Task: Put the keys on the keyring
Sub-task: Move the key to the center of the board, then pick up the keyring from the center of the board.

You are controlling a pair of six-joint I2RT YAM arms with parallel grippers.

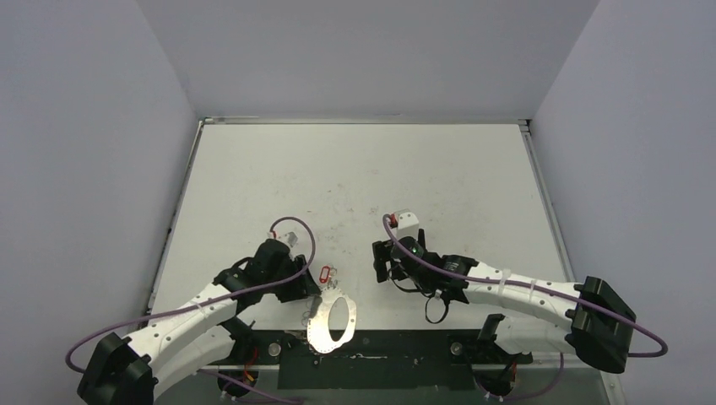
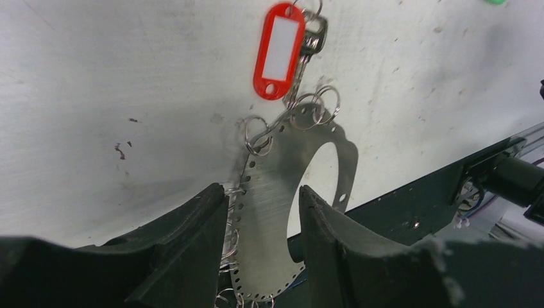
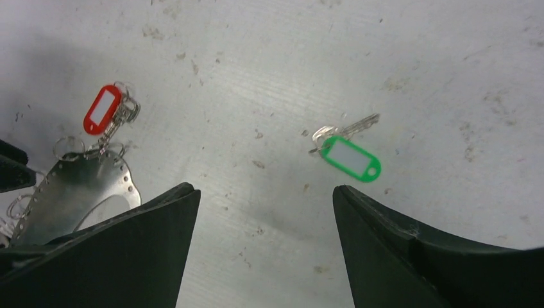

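Now, my left gripper [image 2: 264,218]: half closed, straddling the keyring [image 2: 276,179].
My right gripper [image 3: 263,212]: spread wide, empty, above the green-tagged key [image 3: 349,157].

We see scuffed white flat tabletop [image 1: 355,169], black metal strip [image 1: 388,359] along near edge, pale lilac walls [image 1: 84,126] around.

Top camera overhead, far; wrist cameras close, downward (both catch red-tagged key [image 3: 102,110]).

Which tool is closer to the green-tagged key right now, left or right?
Right. The right tool hovers just short of the green-tagged key, jaws open, the key lying ahead of it. The left tool is off to the side, straddling the keyring beside the red-tagged key.
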